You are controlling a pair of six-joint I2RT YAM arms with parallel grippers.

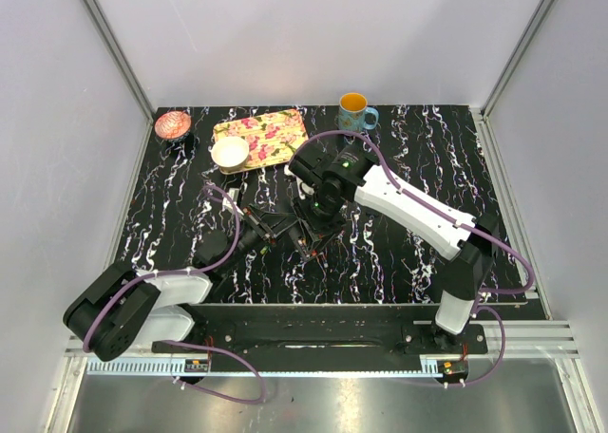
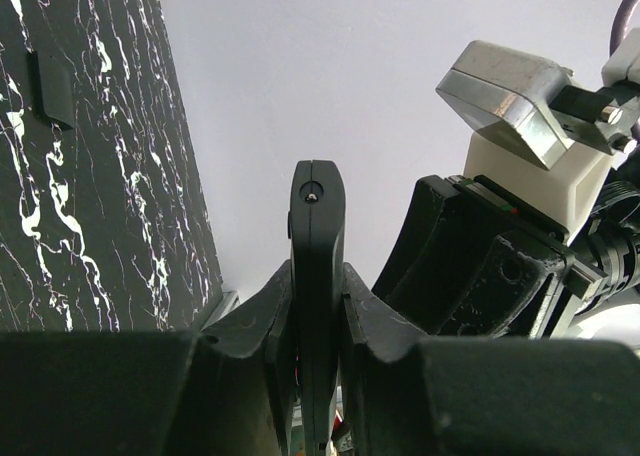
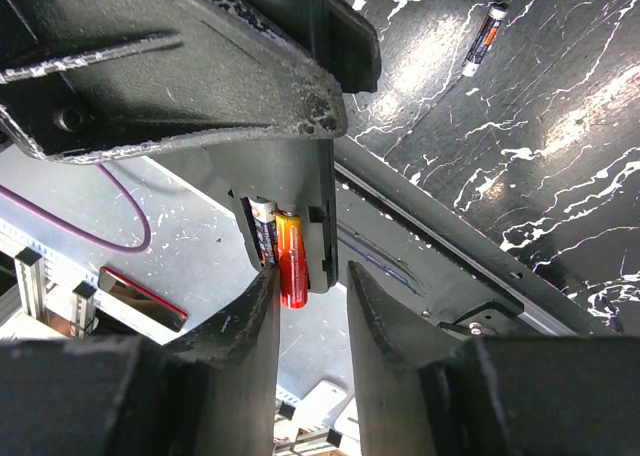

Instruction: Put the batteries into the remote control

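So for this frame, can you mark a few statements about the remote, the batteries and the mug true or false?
1. The left gripper holds the remote control edge-on between its fingers. True.
2. The remote's battery compartment is empty. False: an orange-red battery and a purple-blue battery sit inside it.
3. A loose battery lies on the table. True.
4. The mug stands on the floral tray. False: it stands on the table, to the right of the tray.
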